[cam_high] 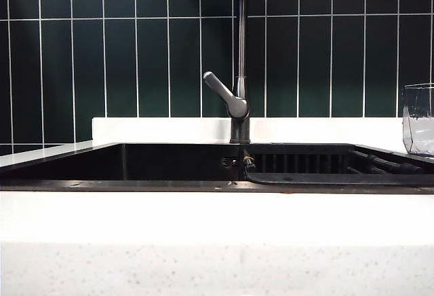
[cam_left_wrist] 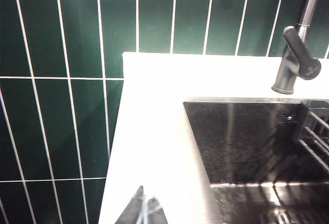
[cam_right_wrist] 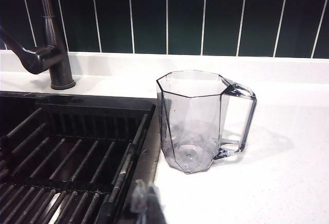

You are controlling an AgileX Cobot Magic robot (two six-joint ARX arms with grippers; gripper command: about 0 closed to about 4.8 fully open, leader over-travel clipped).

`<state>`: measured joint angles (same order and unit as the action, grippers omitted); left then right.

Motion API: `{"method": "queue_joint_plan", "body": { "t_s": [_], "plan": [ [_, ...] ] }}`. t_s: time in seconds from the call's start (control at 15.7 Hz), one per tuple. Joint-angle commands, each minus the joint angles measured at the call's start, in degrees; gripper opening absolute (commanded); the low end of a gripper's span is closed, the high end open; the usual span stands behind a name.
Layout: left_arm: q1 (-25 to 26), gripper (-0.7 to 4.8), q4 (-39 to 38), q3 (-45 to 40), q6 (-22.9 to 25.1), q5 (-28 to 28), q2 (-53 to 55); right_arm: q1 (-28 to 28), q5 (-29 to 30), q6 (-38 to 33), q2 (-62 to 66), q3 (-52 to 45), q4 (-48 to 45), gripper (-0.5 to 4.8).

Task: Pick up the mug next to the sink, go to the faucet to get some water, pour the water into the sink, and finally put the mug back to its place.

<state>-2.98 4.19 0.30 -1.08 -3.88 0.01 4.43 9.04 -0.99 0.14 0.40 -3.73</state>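
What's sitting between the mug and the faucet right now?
Only bare white countertop and the sink's back corner lie between mug and faucet, in the right wrist view.

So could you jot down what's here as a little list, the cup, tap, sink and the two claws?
mug: upright, empty, on the counter beside the sink
faucet: behind the sink, lever angled sideways
sink: black, slatted rack on the mug's side
left gripper: shut, holds nothing, over the counter at the sink's far side
right gripper: shut, holds nothing, near the mug
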Motion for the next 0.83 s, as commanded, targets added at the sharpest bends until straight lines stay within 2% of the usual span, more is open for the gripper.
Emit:
{"method": "queue_joint_plan", "body": {
  "t_s": [0.06, 0.64, 0.83],
  "plan": [
    [0.07, -0.05, 0.57, 0.13, 0.0, -0.22, 0.0, -0.04, 0.02, -0.22, 0.0, -0.35, -0.68, -0.06],
    [0.07, -0.05, 0.57, 0.13, 0.0, -0.22, 0.0, -0.13, -0.24, -0.22, 0.0, -0.35, -0.74, -0.06],
    [0.07, -0.05, 0.57, 0.13, 0.0, -0.2, 0.0, -3.74, -8.92, -0.07, 0.0, -0.35, -0.61, -0.06]
  ]
}}
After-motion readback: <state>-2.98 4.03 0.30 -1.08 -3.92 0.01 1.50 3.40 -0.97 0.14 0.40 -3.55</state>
